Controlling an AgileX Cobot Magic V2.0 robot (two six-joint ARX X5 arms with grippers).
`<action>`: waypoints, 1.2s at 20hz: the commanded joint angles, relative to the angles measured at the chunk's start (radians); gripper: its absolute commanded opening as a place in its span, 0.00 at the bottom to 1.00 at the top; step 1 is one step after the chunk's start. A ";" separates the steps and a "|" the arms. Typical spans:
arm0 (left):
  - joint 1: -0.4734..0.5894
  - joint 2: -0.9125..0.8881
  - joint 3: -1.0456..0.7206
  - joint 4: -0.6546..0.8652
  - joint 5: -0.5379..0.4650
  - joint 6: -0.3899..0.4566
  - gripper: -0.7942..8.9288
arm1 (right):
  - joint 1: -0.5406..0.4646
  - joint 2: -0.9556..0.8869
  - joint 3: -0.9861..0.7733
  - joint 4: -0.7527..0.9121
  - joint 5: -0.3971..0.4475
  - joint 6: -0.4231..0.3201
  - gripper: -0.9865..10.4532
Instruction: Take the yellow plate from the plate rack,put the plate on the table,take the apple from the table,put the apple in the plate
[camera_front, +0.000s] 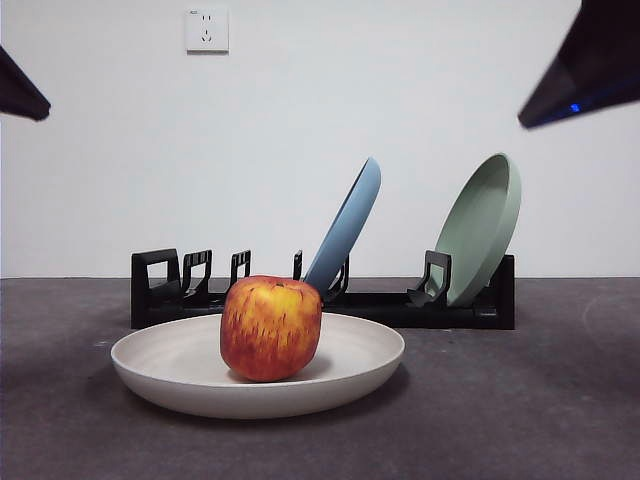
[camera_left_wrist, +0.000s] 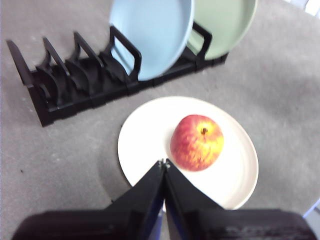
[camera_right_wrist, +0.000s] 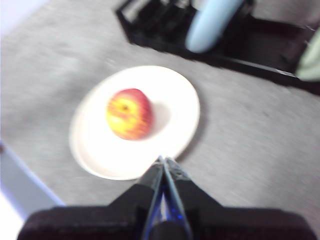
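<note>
The cream yellow plate (camera_front: 340, 365) lies flat on the dark grey table (camera_front: 520, 400) in front of the black plate rack (camera_front: 380, 305). The red and yellow apple (camera_front: 271, 327) sits in the plate, near its middle. The left wrist view shows the plate (camera_left_wrist: 145, 135), the apple (camera_left_wrist: 197, 142) and the rack (camera_left_wrist: 75, 80). My left gripper (camera_left_wrist: 164, 162) is shut and empty, raised off to the left of the plate. The right wrist view shows the plate (camera_right_wrist: 175, 100) and the apple (camera_right_wrist: 129, 113). My right gripper (camera_right_wrist: 162, 160) is shut and empty, high up, off to the right of the plate.
A blue plate (camera_front: 348, 225) and a sage-green plate (camera_front: 484, 225) lean in the rack's slots. Dark arm tips show at the top left (camera_front: 20, 92) and top right (camera_front: 590, 65) corners. A wall socket (camera_front: 206, 30) is on the white wall.
</note>
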 joint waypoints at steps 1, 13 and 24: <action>0.002 0.000 -0.008 0.000 0.000 -0.020 0.07 | 0.001 0.009 -0.010 0.021 0.026 0.016 0.09; 0.002 0.001 -0.008 -0.011 -0.006 -0.019 0.08 | 0.001 0.007 -0.010 0.018 0.026 0.016 0.09; 0.355 -0.388 -0.091 0.054 -0.014 0.220 0.08 | 0.001 0.007 -0.010 0.018 0.026 0.016 0.09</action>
